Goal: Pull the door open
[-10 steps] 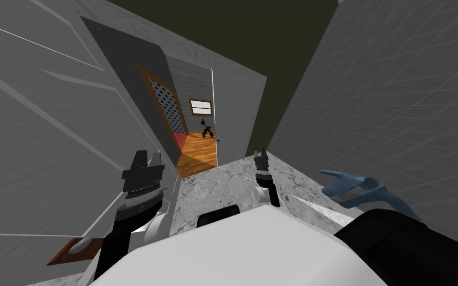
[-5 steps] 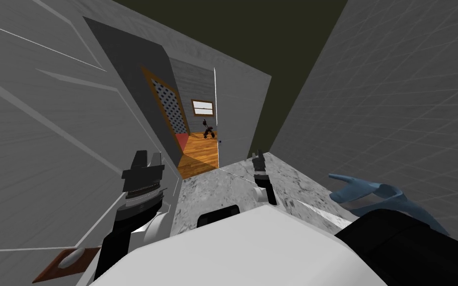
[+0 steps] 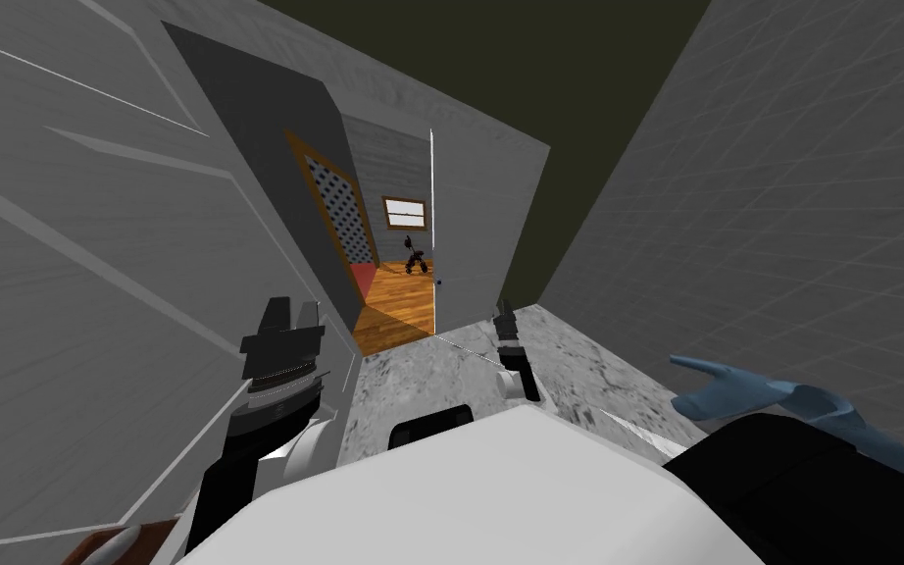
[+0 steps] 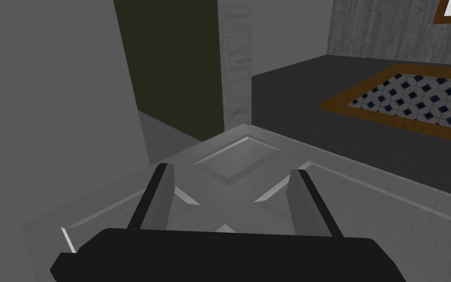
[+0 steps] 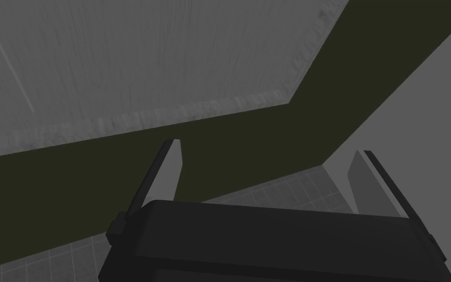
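Note:
The grey panelled door (image 3: 97,294) stands swung open along my left side. Its brown handle plate with a grey knob (image 3: 115,544) sits at the picture's lower left corner, behind my left arm. My left gripper (image 3: 289,316) is open beside the door's panelled face with nothing between its fingers. In the left wrist view the left gripper (image 4: 229,196) hovers over the door's raised panels (image 4: 229,164). My right gripper (image 3: 506,316) is open and empty over the marbled floor, and the right gripper (image 5: 268,174) faces a wall.
The open doorway (image 3: 396,294) leads to a room with an orange wooden floor, a small window and a dark object. A grey tiled wall (image 3: 793,196) runs along my right. A blue shape (image 3: 764,397) and a black mass (image 3: 813,490) lie at lower right.
My whole view has shifted: the handle plate slid toward the lower left corner and the blue shape toward the right. The right gripper drifted slightly left. The left gripper holds its place.

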You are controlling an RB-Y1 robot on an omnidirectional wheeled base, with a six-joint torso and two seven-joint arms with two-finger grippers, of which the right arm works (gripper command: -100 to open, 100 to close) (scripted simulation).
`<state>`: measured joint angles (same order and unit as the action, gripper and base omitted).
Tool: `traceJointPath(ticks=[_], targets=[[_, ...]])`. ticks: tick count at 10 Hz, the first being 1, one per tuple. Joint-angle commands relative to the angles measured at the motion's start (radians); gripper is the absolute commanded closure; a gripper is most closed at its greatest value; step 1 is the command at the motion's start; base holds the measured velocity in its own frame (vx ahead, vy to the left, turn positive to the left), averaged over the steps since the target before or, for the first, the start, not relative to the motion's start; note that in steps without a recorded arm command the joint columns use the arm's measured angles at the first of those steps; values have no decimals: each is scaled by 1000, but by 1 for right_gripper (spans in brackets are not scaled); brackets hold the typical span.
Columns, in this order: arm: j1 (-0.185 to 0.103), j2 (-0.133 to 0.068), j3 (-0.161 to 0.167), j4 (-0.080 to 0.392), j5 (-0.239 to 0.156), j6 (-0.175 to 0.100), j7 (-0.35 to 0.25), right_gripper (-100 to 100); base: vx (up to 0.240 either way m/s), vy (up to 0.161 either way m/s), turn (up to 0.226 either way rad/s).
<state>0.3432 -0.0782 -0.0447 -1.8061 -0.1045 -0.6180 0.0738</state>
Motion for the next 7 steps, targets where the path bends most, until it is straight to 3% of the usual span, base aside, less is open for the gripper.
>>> traceJointPath(ticks=[1, 7], targets=[[-14, -9, 0, 40, 0, -6, -10, -100, 111, 7, 51], [-61, -32, 7, 184, 5, -30, -41, -100, 100, 15, 55]])
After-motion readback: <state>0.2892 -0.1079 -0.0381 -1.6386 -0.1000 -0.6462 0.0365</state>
